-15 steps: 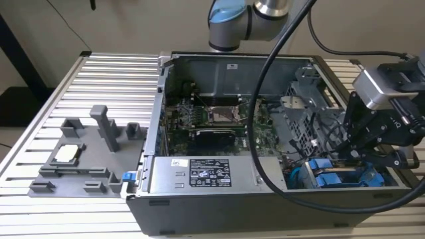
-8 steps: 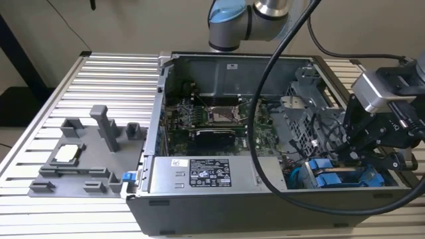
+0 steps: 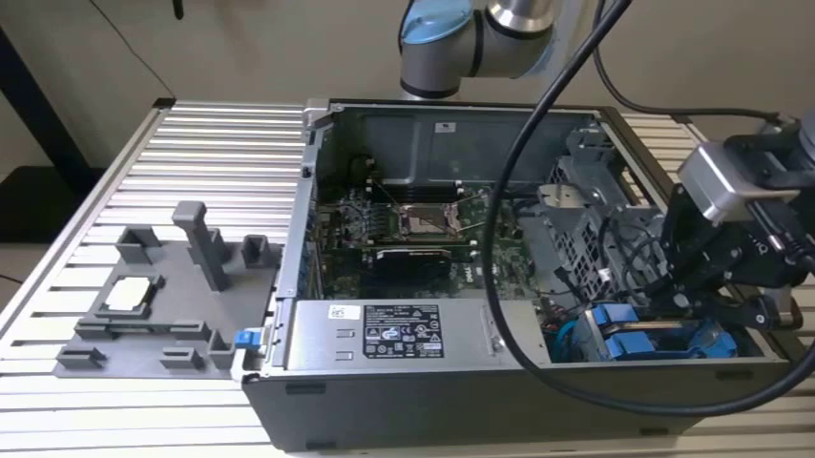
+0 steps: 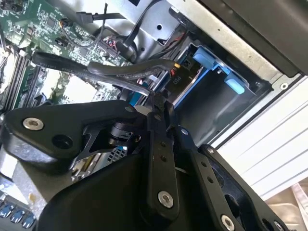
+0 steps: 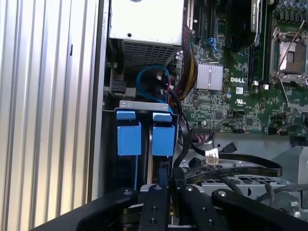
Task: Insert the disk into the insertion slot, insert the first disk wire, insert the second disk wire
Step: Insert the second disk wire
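Observation:
My gripper (image 3: 673, 298) hangs inside the open computer case at the exterior view's right, just above the insertion slot (image 3: 662, 351). In both wrist views its black fingers (image 5: 155, 202) stand close together, shut on a thin black disk wire (image 5: 176, 166) that runs down beside the bay. The gripper (image 5: 171, 186) is right over the slot's metal rim (image 5: 144, 104). Two bright blue carrier tabs (image 5: 129, 137) sit side by side in the bay, and the disk's metal edge shows between them. In the second wrist view the gripper (image 4: 156, 100) pinches the wire (image 4: 130, 71) beside the blue carrier (image 4: 211, 62).
A grey labelled power-supply box (image 3: 382, 334) lies along the case's front. The green motherboard (image 3: 407, 229) and a perforated metal cage (image 3: 586, 215) fill the case. Loose black cables (image 5: 231, 168) cross near the bay. A grey fixture (image 3: 153, 305) rests on the ribbed table (image 3: 217, 143).

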Action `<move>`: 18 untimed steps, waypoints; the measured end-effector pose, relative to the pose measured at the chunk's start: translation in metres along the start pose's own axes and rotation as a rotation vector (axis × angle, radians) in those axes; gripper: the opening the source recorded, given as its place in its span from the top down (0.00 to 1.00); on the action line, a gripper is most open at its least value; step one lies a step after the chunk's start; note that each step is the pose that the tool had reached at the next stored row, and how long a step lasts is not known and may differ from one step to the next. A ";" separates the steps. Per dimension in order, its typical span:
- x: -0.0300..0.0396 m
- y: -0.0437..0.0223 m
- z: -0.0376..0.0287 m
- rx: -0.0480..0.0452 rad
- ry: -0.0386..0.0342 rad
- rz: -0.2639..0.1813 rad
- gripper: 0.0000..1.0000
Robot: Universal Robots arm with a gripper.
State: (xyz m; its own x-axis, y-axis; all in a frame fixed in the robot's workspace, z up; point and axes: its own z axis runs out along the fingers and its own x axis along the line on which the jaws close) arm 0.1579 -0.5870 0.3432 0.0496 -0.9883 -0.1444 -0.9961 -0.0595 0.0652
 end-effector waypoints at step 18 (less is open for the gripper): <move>0.0013 -0.0034 0.0078 0.0037 -0.0067 0.019 0.84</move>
State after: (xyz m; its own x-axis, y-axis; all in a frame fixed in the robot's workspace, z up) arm 0.1608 -0.5869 0.3352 0.0300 -0.9883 -0.1497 -0.9971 -0.0400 0.0644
